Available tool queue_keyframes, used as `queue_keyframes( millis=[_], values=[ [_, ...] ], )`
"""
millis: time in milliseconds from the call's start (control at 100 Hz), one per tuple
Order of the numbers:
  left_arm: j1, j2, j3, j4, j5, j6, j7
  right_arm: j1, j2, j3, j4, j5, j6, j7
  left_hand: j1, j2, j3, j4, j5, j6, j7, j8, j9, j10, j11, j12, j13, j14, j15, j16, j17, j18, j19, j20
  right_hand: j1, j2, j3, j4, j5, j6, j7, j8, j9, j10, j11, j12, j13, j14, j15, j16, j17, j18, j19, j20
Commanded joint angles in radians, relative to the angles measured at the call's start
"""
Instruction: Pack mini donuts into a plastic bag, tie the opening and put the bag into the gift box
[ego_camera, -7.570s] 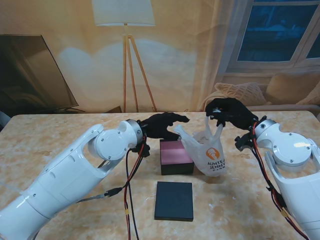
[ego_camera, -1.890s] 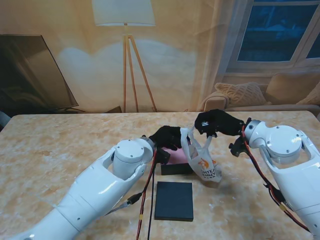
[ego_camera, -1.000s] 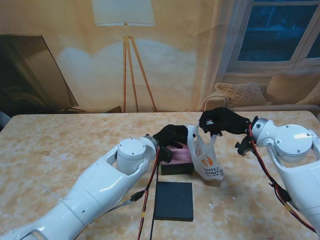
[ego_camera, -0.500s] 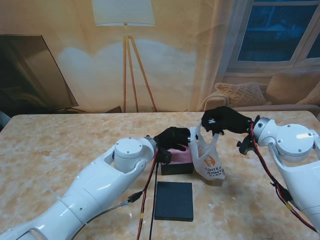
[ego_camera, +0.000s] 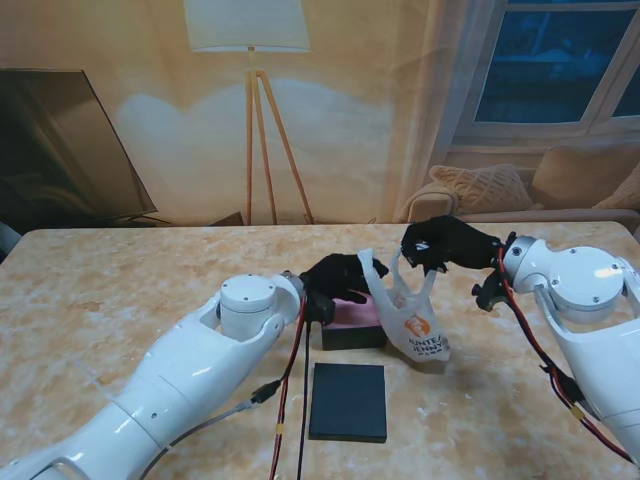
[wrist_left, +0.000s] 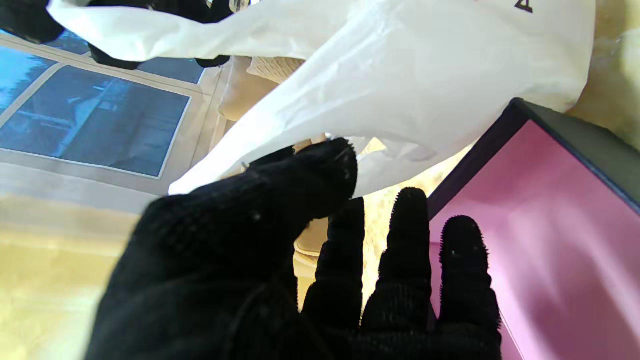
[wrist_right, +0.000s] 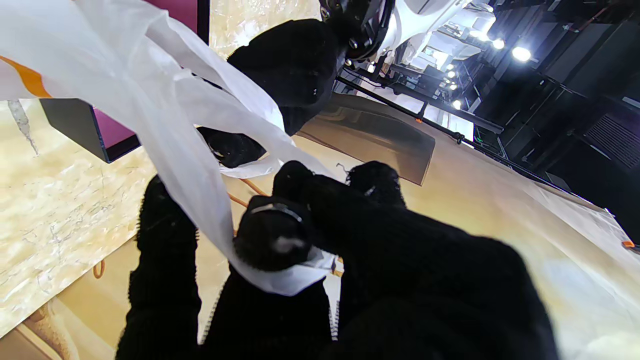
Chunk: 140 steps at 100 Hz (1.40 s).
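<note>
Two black-gloved hands are at a white plastic bag with an orange logo (ego_camera: 412, 318) above the beige marble table (ego_camera: 100, 290). The open dark gift box with pink lining (ego_camera: 352, 322) is sitting just left of the bag, its flat black lid (ego_camera: 348, 401) nearer. The right hand (ego_camera: 442, 243) is pinching one handle; the left hand (ego_camera: 340, 278) is part open beside the other.

The white plastic bag (ego_camera: 410, 322) carries an orange round logo with a line or two of small dark print under it; at this size the words cannot be read with confidence. No other text, number or sign is legible in any view.
</note>
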Motion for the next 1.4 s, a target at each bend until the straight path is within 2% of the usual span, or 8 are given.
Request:
queue_keyframes(
  millis=[0,570,680,800,940,1080,1240,1390],
  values=[
    [0.001,-0.008,0.001,-0.010,0.005,-0.004,-0.019,0.000,-0.001,-0.007,0.006,-0.009,0.002,0.017,0.010,0.010,-0.007,0.020,-0.005,-0.022,-0.001,0.010,0.029,-0.005,0.022,0.026,0.049,-0.006,0.050,0.052,0.016,0.003,0.041,0.040,0.065,0.075,0.099,0.091,0.029,-0.038,0.041,0.018,0.102,-0.132,0.158,0.054,0.002,-0.020,0.045,0.028,-0.003,0.006,0.025,0.018],
    [0.007,-0.016,-0.008,-0.010,-0.040,0.018,-0.011,0.033,0.010,-0.047,0.034,-0.096,-0.028,0.028,0.031,0.033,-0.016,0.025,-0.054,-0.006,-0.052,-0.007,0.023,0.018,0.058,0.105,0.087,-0.007,0.175,0.184,0.042,0.006,0.122,0.109,0.062,0.066,0.113,0.094,0.045,-0.040,0.053,0.037,0.114,-0.129,0.156,0.055,0.008,-0.011,0.053,0.032,-0.002,0.006,0.031,0.020],
    [0.006,-0.016,-0.007,-0.010,-0.041,0.023,-0.015,0.042,0.012,-0.060,0.041,-0.113,-0.034,0.031,0.052,0.016,-0.042,-0.026,-0.080,0.004,-0.084,-0.016,0.022,0.024,0.082,0.156,0.116,0.001,0.224,0.378,0.058,0.003,0.183,0.155,0.060,0.066,0.115,0.094,0.046,-0.041,0.052,0.038,0.115,-0.131,0.156,0.055,0.009,-0.010,0.054,0.033,-0.002,0.007,0.033,0.020],
    [0.004,-0.013,-0.009,-0.010,-0.045,0.029,-0.029,0.052,0.013,-0.076,0.047,-0.148,-0.050,0.022,0.093,0.000,-0.078,-0.065,-0.097,0.001,-0.098,-0.019,0.018,0.032,0.108,0.205,0.149,0.007,0.248,0.511,0.069,-0.001,0.230,0.187,0.058,0.065,0.116,0.094,0.045,-0.040,0.049,0.038,0.115,-0.131,0.153,0.054,0.009,-0.011,0.054,0.033,0.000,0.005,0.034,0.020],
    [0.004,-0.010,-0.013,-0.016,-0.047,0.036,-0.036,0.063,0.015,-0.090,0.056,-0.184,-0.070,0.014,0.150,0.006,-0.126,-0.076,-0.108,-0.008,-0.103,-0.020,0.007,0.034,0.122,0.243,0.178,0.011,0.254,0.591,0.074,-0.010,0.263,0.209,0.058,0.064,0.116,0.093,0.045,-0.039,0.042,0.035,0.116,-0.129,0.152,0.053,0.009,-0.011,0.054,0.033,-0.001,0.004,0.034,0.020],
    [0.001,-0.004,-0.016,-0.016,-0.055,0.047,-0.063,0.072,0.017,-0.099,0.065,-0.221,-0.094,0.005,0.205,0.022,-0.185,-0.065,-0.107,-0.013,-0.097,-0.016,0.002,0.044,0.126,0.269,0.224,0.008,0.258,0.674,0.088,-0.020,0.290,0.229,0.057,0.064,0.118,0.094,0.047,-0.040,0.038,0.033,0.117,-0.129,0.152,0.053,0.010,-0.012,0.054,0.033,0.002,0.005,0.037,0.021],
    [-0.006,-0.004,-0.014,-0.014,-0.065,0.058,-0.078,0.079,0.016,-0.108,0.072,-0.261,-0.119,-0.018,0.209,0.024,-0.203,-0.060,-0.099,-0.006,-0.090,-0.014,0.013,0.060,0.160,0.316,0.288,-0.026,0.372,0.671,0.147,-0.024,0.373,0.263,0.055,0.062,0.121,0.093,0.045,-0.036,0.031,0.029,0.117,-0.128,0.149,0.051,0.011,-0.013,0.053,0.033,0.003,0.005,0.038,0.021],
    [-0.013,-0.009,-0.009,-0.011,-0.068,0.065,-0.074,0.077,0.013,-0.111,0.071,-0.247,-0.111,-0.027,0.191,0.005,-0.193,-0.065,-0.107,-0.002,-0.098,-0.017,0.022,0.057,0.177,0.484,0.288,-0.042,0.439,0.647,0.157,-0.031,0.405,0.269,0.057,0.062,0.121,0.091,0.040,-0.028,0.020,0.023,0.116,-0.123,0.149,0.050,0.011,-0.013,0.053,0.033,0.004,0.005,0.038,0.020]
  ],
)
